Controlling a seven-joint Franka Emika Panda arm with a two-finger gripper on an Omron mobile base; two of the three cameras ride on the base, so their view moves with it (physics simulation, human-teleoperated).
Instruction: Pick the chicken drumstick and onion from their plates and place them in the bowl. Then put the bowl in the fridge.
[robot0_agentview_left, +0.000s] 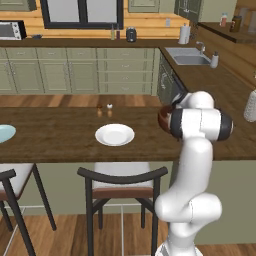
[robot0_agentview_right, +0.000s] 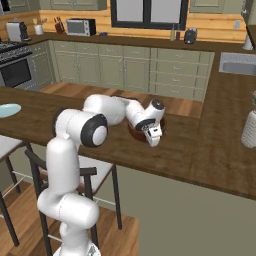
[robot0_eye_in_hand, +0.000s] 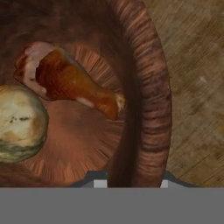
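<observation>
Dark wooden bowl (robot0_eye_in_hand: 148, 109) on bench (robot0_agentview_right: 200, 155), holding chicken drumstick (robot0_eye_in_hand: 70, 81) and onion (robot0_eye_in_hand: 19, 122). Claw (robot0_agentview_right: 151, 136) straddles bowl rim, closing on it; firm grip not confirmed. Bowl looks rigid, glossy, likely slippery; loose contents may roll. Keep level.

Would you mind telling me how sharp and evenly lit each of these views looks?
Hand view: the dark reddish-brown wooden bowl wall is close, soft and shadowed inside; left base view: the plain white plate is clear, evenly lit; right base view: the gripper casts shade on the counter.
</observation>
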